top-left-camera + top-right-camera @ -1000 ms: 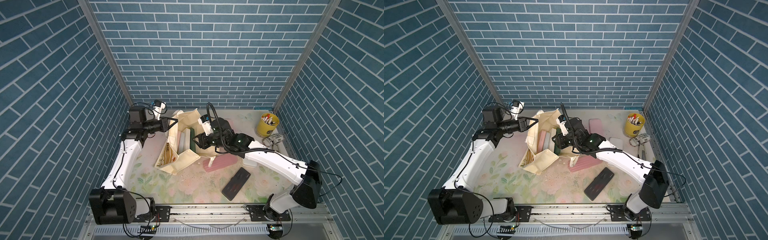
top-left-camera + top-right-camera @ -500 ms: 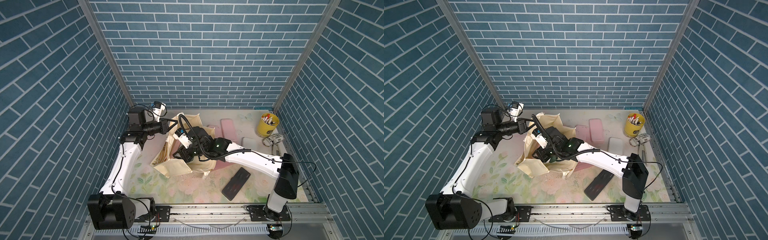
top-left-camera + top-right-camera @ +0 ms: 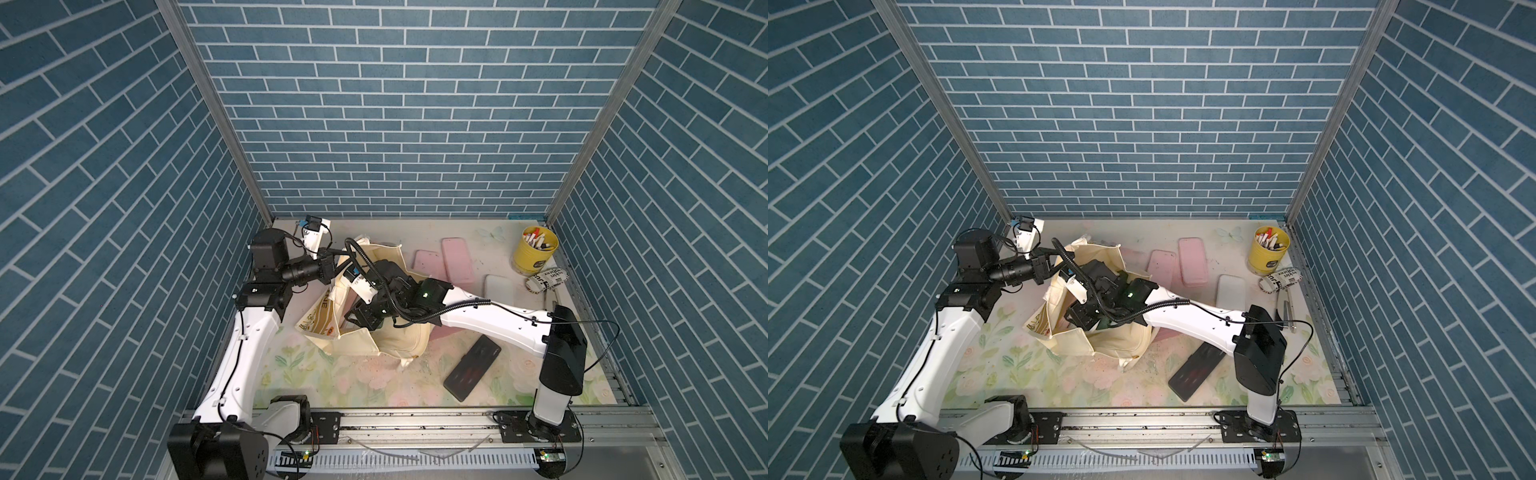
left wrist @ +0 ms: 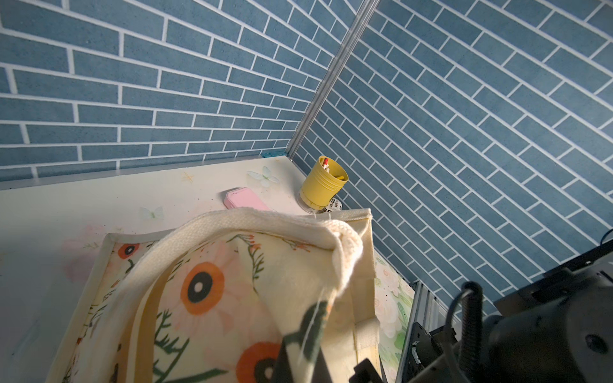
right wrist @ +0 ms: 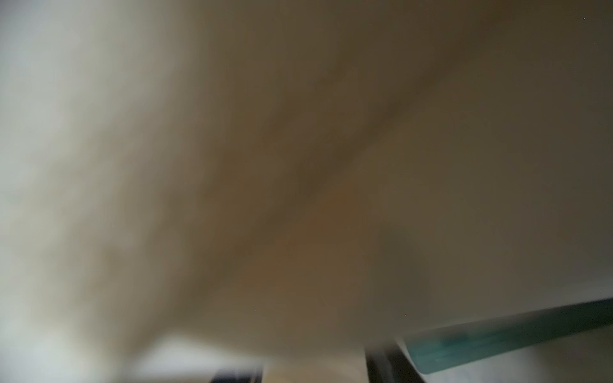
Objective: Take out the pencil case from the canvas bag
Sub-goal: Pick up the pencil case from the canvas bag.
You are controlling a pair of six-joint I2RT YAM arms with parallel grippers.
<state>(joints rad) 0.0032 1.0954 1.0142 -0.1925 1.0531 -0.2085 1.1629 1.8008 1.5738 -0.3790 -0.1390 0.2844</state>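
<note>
The cream canvas bag (image 3: 399, 345) (image 3: 1117, 345) lies slumped at the middle left of the table, mouth open upward. My left gripper (image 3: 334, 266) (image 4: 305, 354) is shut on the bag's upper rim, with flowered cloth (image 4: 232, 298) pinched between its jaws. My right gripper (image 3: 355, 322) (image 3: 1073, 316) reaches down inside the bag's mouth. In the right wrist view its two dark fingers stand apart against blurred cream cloth (image 5: 298, 165), and a teal edge (image 5: 497, 338) lies beside one finger. The pencil case is hidden by cloth and arm.
Two pink flat cases (image 3: 457, 259) and a white one (image 3: 497, 286) lie behind the right arm. A black case (image 3: 473, 368) lies at the front right. A yellow pen pot (image 3: 534, 253) and a printed roll (image 3: 548, 280) stand in the back right corner.
My right arm swung left and pushed down into the bag's mouth. The bag sagged toward the front. The left gripper kept its hold on the rim.
</note>
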